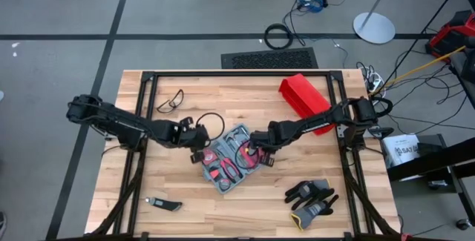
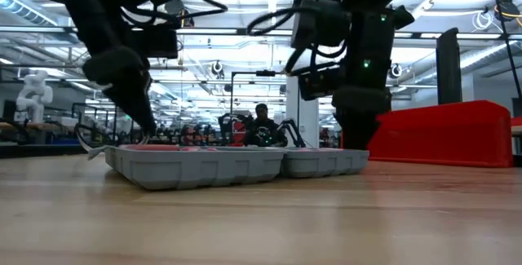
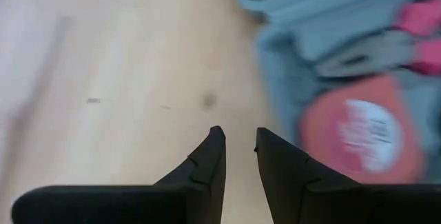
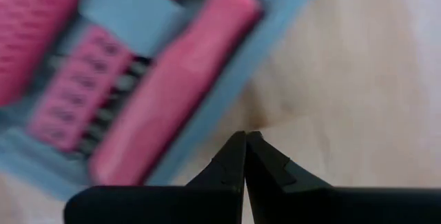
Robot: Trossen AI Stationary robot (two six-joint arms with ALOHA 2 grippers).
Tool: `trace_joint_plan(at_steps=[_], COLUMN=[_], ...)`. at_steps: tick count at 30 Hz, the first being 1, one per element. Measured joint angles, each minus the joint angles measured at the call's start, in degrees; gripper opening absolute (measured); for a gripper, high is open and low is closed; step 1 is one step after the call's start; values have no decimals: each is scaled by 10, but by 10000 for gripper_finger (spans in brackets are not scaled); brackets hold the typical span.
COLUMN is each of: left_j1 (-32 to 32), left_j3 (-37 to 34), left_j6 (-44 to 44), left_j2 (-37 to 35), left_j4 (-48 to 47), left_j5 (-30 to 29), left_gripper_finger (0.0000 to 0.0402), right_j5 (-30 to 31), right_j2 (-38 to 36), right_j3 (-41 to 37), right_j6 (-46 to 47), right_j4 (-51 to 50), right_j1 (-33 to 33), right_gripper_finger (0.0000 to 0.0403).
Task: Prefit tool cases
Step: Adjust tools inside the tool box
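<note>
The grey-blue tool case (image 1: 231, 159) lies open flat on the wooden table, its two halves side by side (image 2: 236, 165), with red-handled tools in its slots (image 4: 138, 65) and a red round tape (image 3: 365, 138). My left gripper (image 1: 199, 152) points down at the case's left end. Its fingers stand a little apart (image 3: 240, 136) over bare wood beside the rim, with nothing between them. My right gripper (image 1: 260, 150) is shut (image 4: 245, 136) and points down at the case's right side, its tips just outside the rim. My right gripper comes from above with shut fingertips (image 4: 238, 148) right beside the case's outer rim (image 4: 227, 100). Whether they touch the rim or the table I cannot tell. My left gripper touches nothing that shows.
A red open bin (image 1: 304, 96) stands at the far right. Black-and-grey gloves (image 1: 312, 196) lie near the front right. Safety glasses (image 1: 169, 101) lie back left of the case. A small knife (image 1: 165, 204) lies front left.
</note>
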Motion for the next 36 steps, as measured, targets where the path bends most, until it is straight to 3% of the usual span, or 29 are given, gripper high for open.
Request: trace_joint_plan(at_steps=[6, 11, 15, 17, 28, 36], left_j1=[18, 11, -6, -18, -28, 1], left_j3=[23, 73, 77, 77, 45, 43], left_j6=[25, -5, -35, -47, -31, 25], left_j2=[-1, -2, -2, 2, 80, 93], left_j4=[-64, -184, -195, -192, -107, -54], left_j5=[-15, 92, 203, 216, 154, 55], left_gripper_finger=[86, 86, 86, 86, 86, 86], right_j5=[-15, -17, -20, -22, -35, -48], right_j2=[-8, -20, -22, -22, -22, -22], right_j3=[0, 0, 0, 0, 0, -2], right_j6=[12, 11, 7, 2, -36, -35], right_j4=[5, -1, 2, 2, 24, 36], right_j1=[13, 13, 18, 22, 31, 32], right_gripper_finger=[0, 0, 0, 0, 0, 0])
